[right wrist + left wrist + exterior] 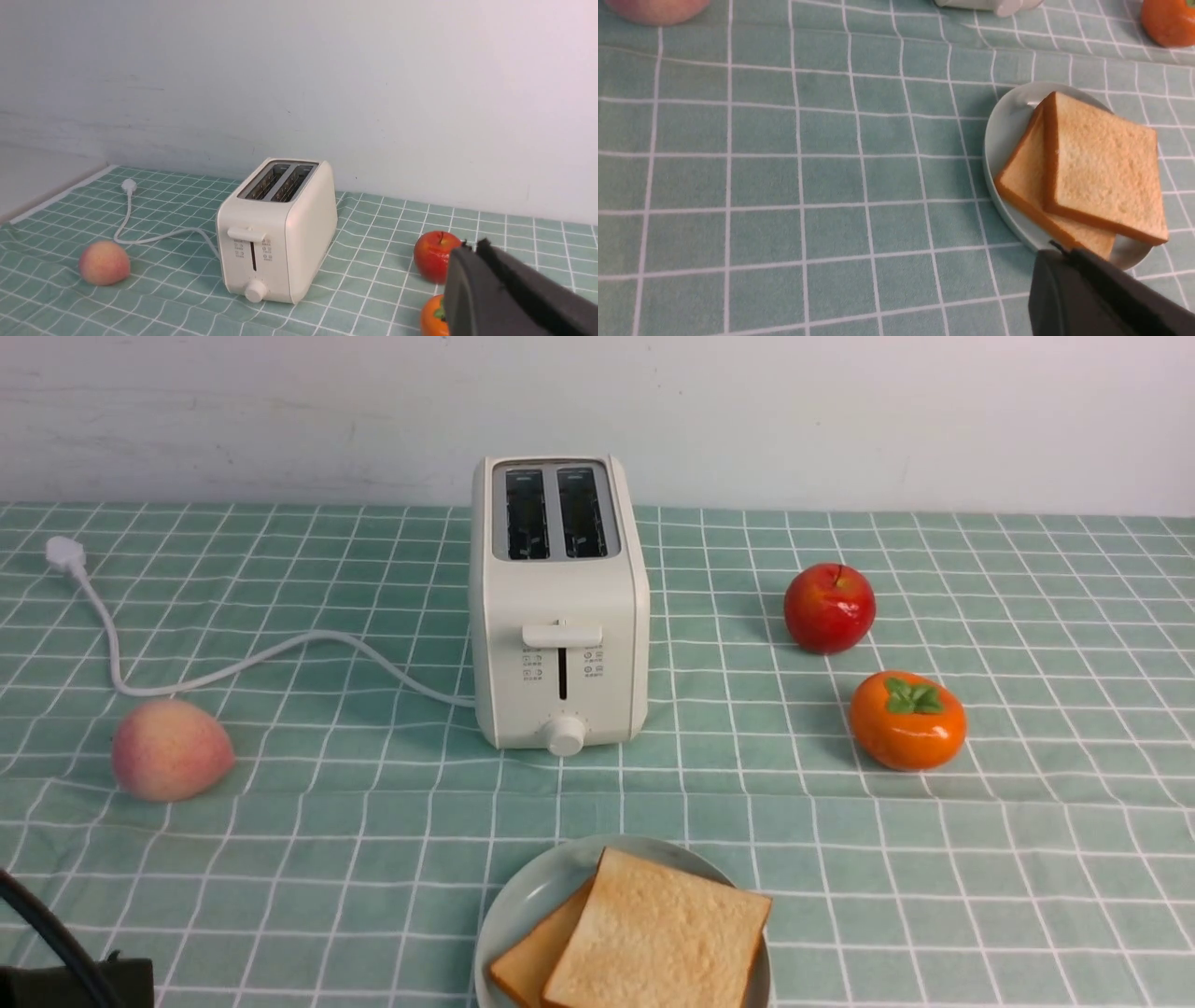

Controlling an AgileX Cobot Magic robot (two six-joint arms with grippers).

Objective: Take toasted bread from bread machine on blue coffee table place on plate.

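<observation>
Two slices of toasted bread (653,933) lie overlapping on the plate (532,896) at the near middle of the blue coffee table (355,821). The bread machine (558,607) stands behind the plate, with both slots empty and the lever up. In the left wrist view my left gripper (1059,249) is shut and empty, its tip high above the table, well left of the plate. In the right wrist view my right gripper (472,245) is shut and empty, raised, with the toaster (275,233) well off to its side. The right gripper is not in the front view.
A peach (171,749) lies left of the toaster by the white cord (233,663) and plug (65,553). A red apple (829,608) and an orange persimmon (907,721) sit to the right. A black part of the left arm (56,971) shows at the near left corner. A white wall stands behind the table.
</observation>
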